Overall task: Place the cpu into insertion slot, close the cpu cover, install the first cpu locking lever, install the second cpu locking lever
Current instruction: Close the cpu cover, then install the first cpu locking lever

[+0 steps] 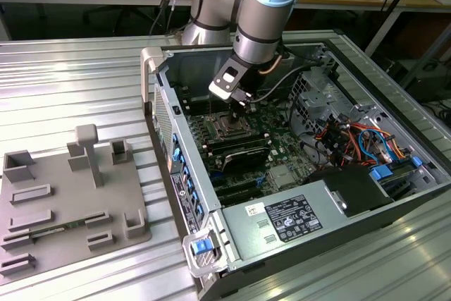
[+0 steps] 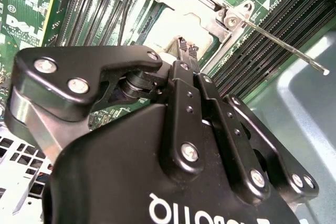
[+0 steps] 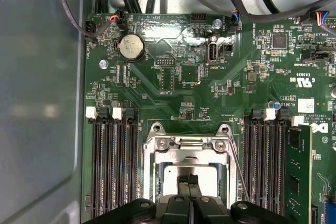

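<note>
Inside the open computer case, my gripper (image 1: 238,107) hangs over the insertion slot (image 1: 227,126) on the green board. In both wrist views the two black fingertips (image 3: 183,180) are pressed together with nothing between them, right above the socket's middle; the gripper (image 2: 186,45) looks shut. The cpu (image 3: 169,173) sits in the slot, its silver top showing through the window, so the pin field is hidden. The cpu cover (image 3: 186,153) lies flat over it, also seen as the shiny cpu cover (image 2: 210,17). Two thin locking levers stick up free beside the socket.
Long black memory slots (image 3: 113,171) flank the socket, with a memory module (image 3: 299,171) in one. Cables (image 1: 352,139) and a power supply (image 1: 296,216) fill the case toward the exterior view's right. A grey fixture plate (image 1: 63,202) lies outside on the ribbed table.
</note>
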